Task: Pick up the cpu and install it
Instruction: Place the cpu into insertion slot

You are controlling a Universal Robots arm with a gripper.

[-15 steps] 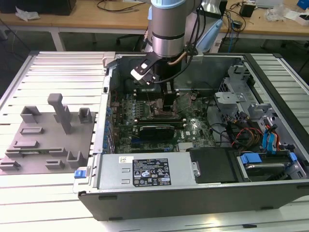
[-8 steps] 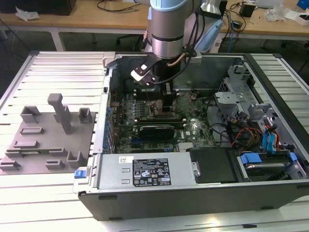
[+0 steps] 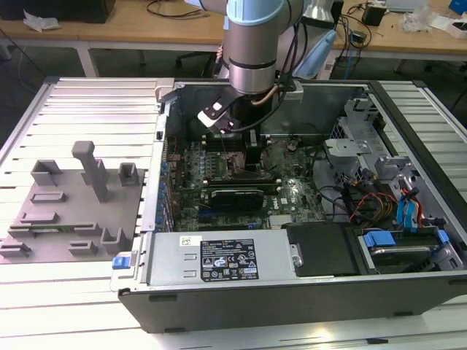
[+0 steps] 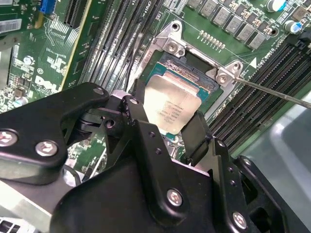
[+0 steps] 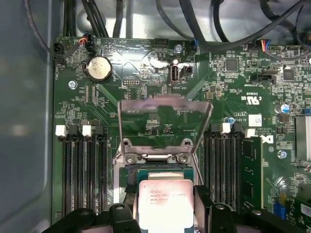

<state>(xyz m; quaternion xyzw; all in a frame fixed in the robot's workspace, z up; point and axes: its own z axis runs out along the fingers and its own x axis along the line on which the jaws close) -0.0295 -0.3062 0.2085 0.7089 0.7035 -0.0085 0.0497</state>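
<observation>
The cpu point(image 4: 172, 109), where does it sit?

Between the fingers of the pincer point(image 4: 167, 119), which is closed on two opposite edges of it. It hangs over the socket point(image 4: 187, 73), on the motherboard point(image 5: 214, 97), toward the wall of the computer case point(image 3: 292, 299) opposite the power supply point(image 3: 226, 259). The case itself lies on the slatted bench point(image 3: 95, 95).

Which way from the pincer, then?

No way at all: the chip is inside the grip, and being near square it has no long axis to mind. Its edges run roughly parallel to the socket's. A strip of socket shows past its edge on the hinge side (whether it floats or already touches, I cannot tell).

Anything in the way?

The load plate point(image 5: 165, 100) stands raised at the hinge edge, and the lever point(image 4: 272, 90) is swung out to one side. Memory slots point(image 5: 82, 170) flank the socket on both sides, with a memory module point(image 5: 250, 167) further out, all beside the fingers rather than under them.
</observation>
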